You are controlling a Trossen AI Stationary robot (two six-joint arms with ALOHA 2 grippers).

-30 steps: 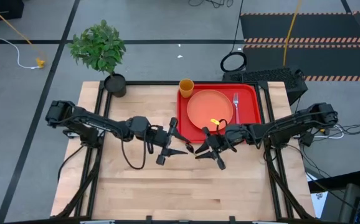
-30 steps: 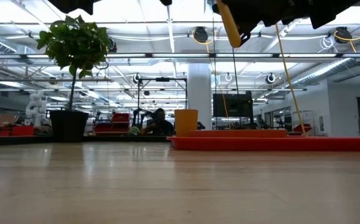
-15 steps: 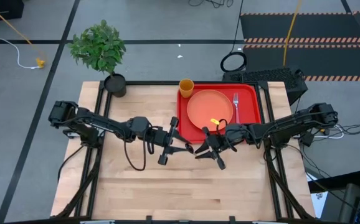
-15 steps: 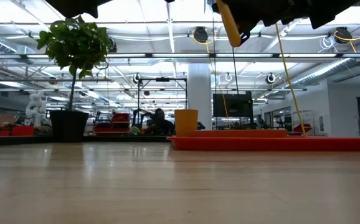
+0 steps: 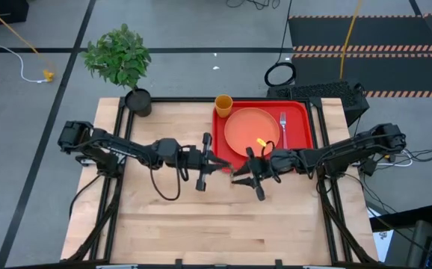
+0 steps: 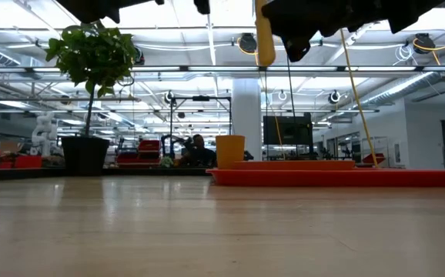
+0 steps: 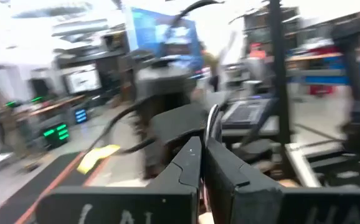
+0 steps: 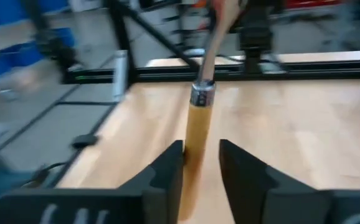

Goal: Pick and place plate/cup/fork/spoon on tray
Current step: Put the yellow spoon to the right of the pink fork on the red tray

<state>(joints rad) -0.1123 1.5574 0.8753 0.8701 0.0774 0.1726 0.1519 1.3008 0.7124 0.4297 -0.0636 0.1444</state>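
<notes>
Spoon [image 8: 200, 118] in mid-air between the two arms, lifted well clear of the table [image 5: 164, 217], above the near left corner of the tray [image 5: 302, 112]. In the low view its orange handle [image 6: 265, 35] hangs almost straight down from the dark arms at the top.

The left gripper [image 5: 217, 162] reaches in from the table's left side and is clamped tight on the spoon's thin metal neck. In the left wrist view its two fingers [image 7: 186, 162] are pressed together, with the silver stem rising from between them.

The right gripper [image 5: 244, 173] comes in from the right edge. Its fingers [image 8: 167, 168] stand a narrow way apart on either side of the orange handle. A slit of table shows beside the handle, so they flank it rather than pinch it.

The red tray lies against the table's far edge, right of the middle. The salmon-orange plate [image 5: 246, 127] sits in the tray's middle. The fork [image 5: 283, 128] lies beside the plate, along the tray's right edge, tines toward the far edge. The amber cup [image 5: 223, 102] stands upright at the tray's far left corner; in the low view it [image 6: 230, 151] shows at the tray's left end. A black pot with a green plant [image 5: 137, 101] stands at the table's far left corner, well apart from the tray
</notes>
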